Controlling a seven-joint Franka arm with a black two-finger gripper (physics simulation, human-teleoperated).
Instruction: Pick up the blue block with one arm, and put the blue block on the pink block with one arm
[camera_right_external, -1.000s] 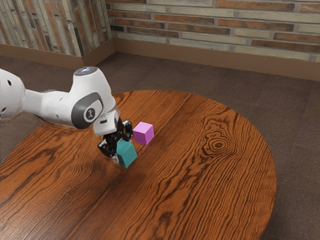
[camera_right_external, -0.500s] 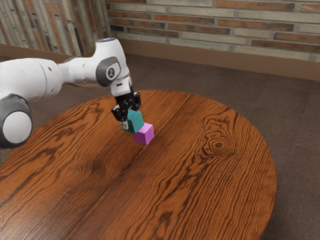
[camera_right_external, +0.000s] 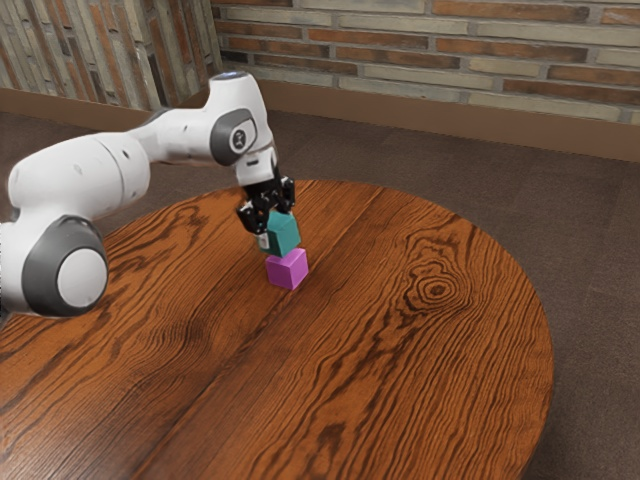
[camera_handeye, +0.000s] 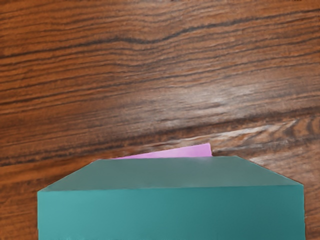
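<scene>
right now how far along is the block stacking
Pickup looks done: the gripper is shut on the blue block, off the table. In hand: it hangs right over the pink block, touching or just above, I cannot tell. Left: release and back away.

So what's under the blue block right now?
The pink block sits directly beneath the blue block; contact unclear. The wrist view shows a pink sliver past its edge; the rest is covered.

A round wooden table (camera_right_external: 420, 380) with bold, dark grain stands on a brown floor (camera_right_external: 570, 210) — behind it runs a brick wall (camera_right_external: 450, 45), edged below by a wooden baseboard (camera_right_external: 450, 112).
</scene>
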